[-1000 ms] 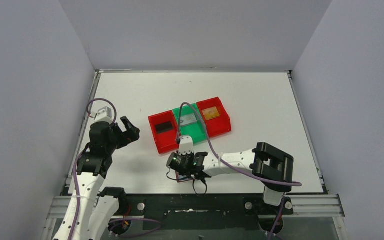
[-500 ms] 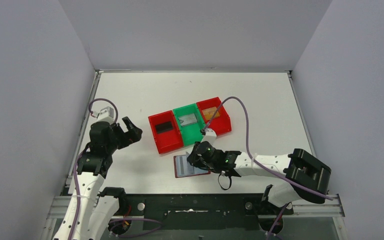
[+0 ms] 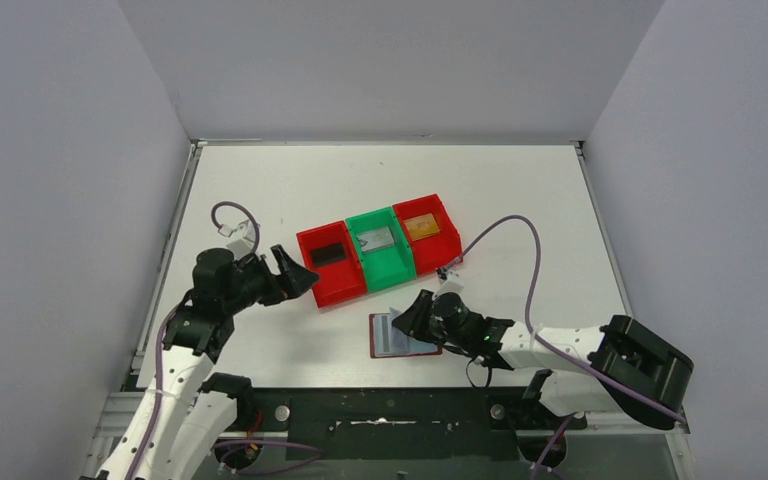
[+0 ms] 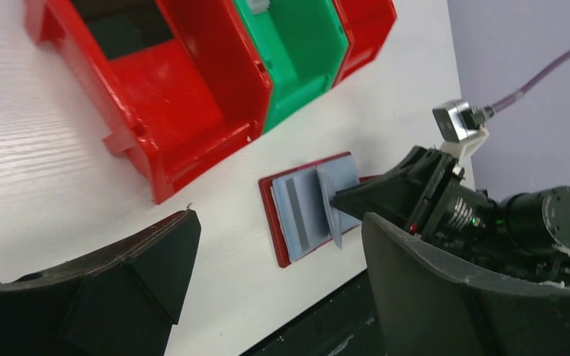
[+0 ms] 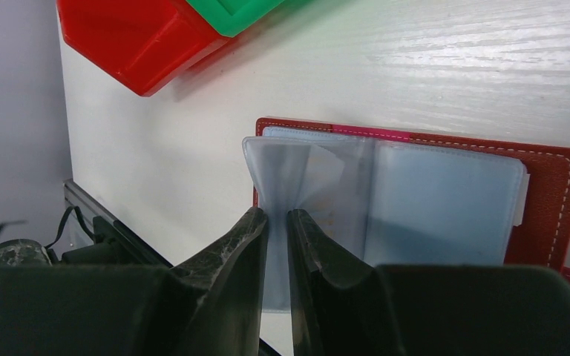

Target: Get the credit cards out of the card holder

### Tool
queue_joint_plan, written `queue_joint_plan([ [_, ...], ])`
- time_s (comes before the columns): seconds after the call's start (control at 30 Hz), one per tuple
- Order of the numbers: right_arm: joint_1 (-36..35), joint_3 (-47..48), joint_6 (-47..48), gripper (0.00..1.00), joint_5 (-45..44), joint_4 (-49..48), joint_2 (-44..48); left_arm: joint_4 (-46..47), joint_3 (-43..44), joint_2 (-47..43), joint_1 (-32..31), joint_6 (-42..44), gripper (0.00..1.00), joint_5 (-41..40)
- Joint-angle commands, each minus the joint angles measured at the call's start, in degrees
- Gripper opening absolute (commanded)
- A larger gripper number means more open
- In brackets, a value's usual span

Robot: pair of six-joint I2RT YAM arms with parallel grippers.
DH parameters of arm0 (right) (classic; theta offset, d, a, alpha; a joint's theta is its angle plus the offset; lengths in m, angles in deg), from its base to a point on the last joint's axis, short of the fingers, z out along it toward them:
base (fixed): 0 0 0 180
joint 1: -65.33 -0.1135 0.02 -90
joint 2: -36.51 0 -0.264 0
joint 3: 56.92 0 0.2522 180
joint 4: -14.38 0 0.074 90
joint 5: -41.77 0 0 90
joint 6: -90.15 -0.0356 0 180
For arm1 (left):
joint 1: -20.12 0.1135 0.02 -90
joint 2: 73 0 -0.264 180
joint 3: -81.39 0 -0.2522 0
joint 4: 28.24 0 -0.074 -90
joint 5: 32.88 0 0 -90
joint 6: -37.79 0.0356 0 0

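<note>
On the table [image 3: 560, 200], right jaws seemingly pinch the card holder [image 3: 398, 338]; left jaws gape.

The left arm [image 3: 175, 370] is built of smooth white link shells joined by black rounded joint housings. A thin purple cable [image 3: 228, 208] loops off a small silver-white plug [image 3: 242, 238] at its wrist. The left gripper [image 3: 295, 275] has two matte black, wedge-shaped fingers [image 4: 141, 274]. The right arm [image 3: 560, 345] matches it, with a blocky black joint housing [image 3: 650, 365], a longer purple cable [image 3: 520, 225] and a small green light [image 4: 473, 220]. The right gripper [image 3: 407, 318] has black fingers [image 5: 223, 252] with a faintly marbled sheen.
</note>
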Motion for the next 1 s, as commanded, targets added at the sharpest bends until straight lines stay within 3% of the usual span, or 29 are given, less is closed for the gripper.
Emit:
queue_joint_plan([
  [0.0,1.8,-2.1,-1.6,0.18,0.6,-5.5,4.7,5.3,2.3,1.8,-6.8,-1.3,0.78,-1.1],
  [0.17,3.5,-4.4,-2.5,0.18,0.2,-2.9,9.9,8.5,3.6,6.7,-18.2,-2.9,0.76,-9.6],
  [0.43,5.0,-6.7,-4.0,0.21,-5.0,13.3,20.9,16.6,4.6,19.2,-34.1,-6.2,0.75,-19.2],
  [0.57,5.5,-6.9,-3.7,0.26,-6.3,19.6,26.2,17.8,7.4,24.5,-36.3,-7.8,0.73,-21.0],
  [0.7,5.5,-4.1,-0.5,0.35,-6.6,22.8,26.9,14.4,7.1,23.5,-36.9,-11.5,0.73,-29.3],
  [0.83,4.2,2.2,3.6,0.41,-6.5,25.2,20.0,8.7,5.4,18.9,-36.9,-15.7,0.72,-36.8],
  [0.97,-1.0,10.3,5.2,0.43,-11.7,28.2,9.8,4.2,2.5,12.0,-36.7,-18.7,0.72,-43.3],
])
